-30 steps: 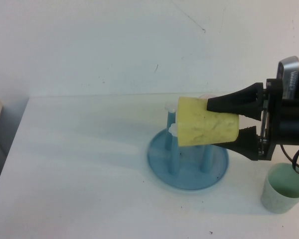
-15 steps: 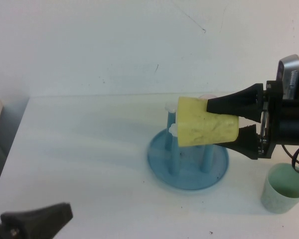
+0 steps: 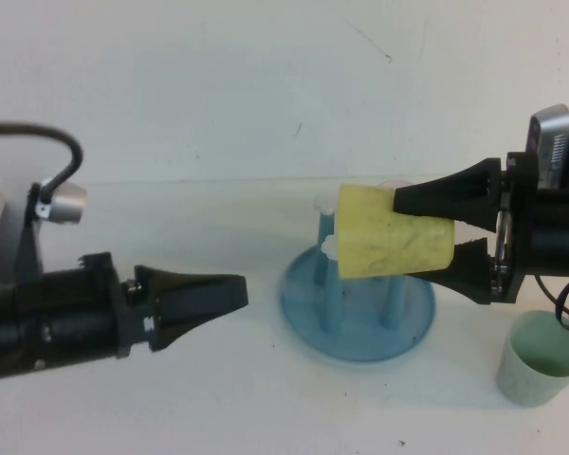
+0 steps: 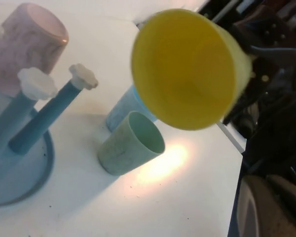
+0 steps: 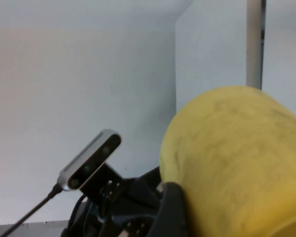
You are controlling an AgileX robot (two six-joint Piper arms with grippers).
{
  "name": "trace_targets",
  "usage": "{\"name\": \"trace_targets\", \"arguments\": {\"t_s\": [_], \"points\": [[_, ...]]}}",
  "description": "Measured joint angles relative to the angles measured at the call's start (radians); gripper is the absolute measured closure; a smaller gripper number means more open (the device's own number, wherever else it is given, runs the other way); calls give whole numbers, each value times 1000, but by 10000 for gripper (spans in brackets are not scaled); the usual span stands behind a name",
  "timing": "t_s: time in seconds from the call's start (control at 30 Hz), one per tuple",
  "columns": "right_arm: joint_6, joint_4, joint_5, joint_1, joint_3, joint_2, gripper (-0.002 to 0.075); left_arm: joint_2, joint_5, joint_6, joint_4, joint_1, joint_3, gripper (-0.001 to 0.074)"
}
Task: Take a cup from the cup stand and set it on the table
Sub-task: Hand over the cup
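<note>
Cup: yellow tapered tumbler, faintly speckled, held on its side in the air right of centre in the high view, above the cup stand, its mouth turned toward the frame's left. In the left wrist view the open mouth is seen head-on.

Right pincer: black, entering from the right edge of the high view; clamped on the cup, one finger lying over the upper wall and one under the lower wall near the cup's base.

Cup stand: round blue dish with upright blue pegs capped in white, resting on the table directly below the cup. A pale pink cup is seen inverted on one peg in the left wrist view.

Table: plain white, carrying the stand.

Left pincer: black, at lower left of the high view, fingers clenched together and empty, pointed toward the stand, well apart from it.

Pale green cup: upright on the table, lower right, near the stand.
</note>
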Motion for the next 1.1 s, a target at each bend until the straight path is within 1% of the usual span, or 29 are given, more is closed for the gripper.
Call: {"name": "trace_targets", "arguments": {"t_s": [0.17, 0.27, 0.37, 0.43, 0.47, 0.53, 0.67, 0.7, 0.73, 0.8, 0.87, 1.1], "points": [[22, 0, 0, 0, 0, 0, 139, 185, 16, 22, -2, -11, -93, 738], [24, 0, 0, 0, 0, 0, 139, 216, 16, 64, -2, -32, -123, 738], [26, 0, 0, 0, 0, 0, 139, 218, 19, 118, -2, -72, -155, 726], [26, 0, 0, 0, 0, 0, 139, 220, 23, 164, -4, -104, -179, 689], [26, 2, 0, 0, 0, 0, 139, 219, 25, 187, -4, -122, -193, 654], [26, 2, 0, 0, 0, 0, 139, 219, 27, 208, -4, -154, -217, 569], [26, 2, 0, 0, 0, 0, 139, 219, 12, 196, -4, -213, -278, 353], [26, 2, 0, 0, 0, 0, 139, 219, -6, 187, -4, -230, -294, 315], [26, 2, 0, 0, 0, 0, 139, 222, -22, 184, -4, -243, -309, 293], [26, 2, 0, 0, 0, 0, 139, 228, -52, 178, -4, -271, -337, 262], [26, 2, 0, 0, 0, 0, 139, 234, -71, 176, -4, -292, -354, 251], [26, 2, -21, -1, -6, 2, 139, 246, -134, 174, -6, -319, -372, 244]]}}
